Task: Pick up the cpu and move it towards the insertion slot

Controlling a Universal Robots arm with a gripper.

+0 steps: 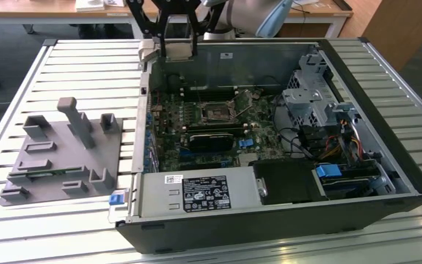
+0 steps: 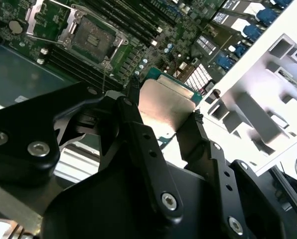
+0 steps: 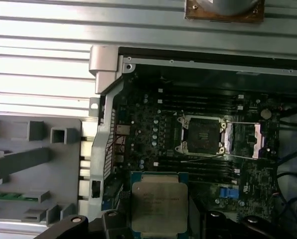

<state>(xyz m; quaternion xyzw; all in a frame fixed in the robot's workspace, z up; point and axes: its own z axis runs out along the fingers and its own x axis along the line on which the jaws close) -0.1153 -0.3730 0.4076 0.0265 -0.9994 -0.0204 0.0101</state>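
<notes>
The cpu [image 3: 158, 204], a flat square chip with a silvery top and a pale green rim, is clamped between my gripper's [image 3: 161, 218] two black fingers [image 2: 138, 134] in both wrist views. It hangs in the air above the motherboard. In the exterior view my gripper [image 1: 178, 50] is high over the back of the open computer case, toward that view's left. The insertion slot [image 1: 217, 110] is a square socket with a silver frame and dark centre, and its latch plate is swung open. The socket [image 3: 202, 134] lies apart from the cpu [image 2: 166, 107], with memory slots in between.
The open computer case [image 1: 409, 181] lies on a slatted metal table [image 1: 86, 71]. A grey plastic fixture plate [image 1: 57, 159] with upright blocks sits at the exterior view's left. Inside the case are a power supply [image 1: 196, 192], a drive cage [image 1: 310, 104] and loose cables [image 1: 328, 146].
</notes>
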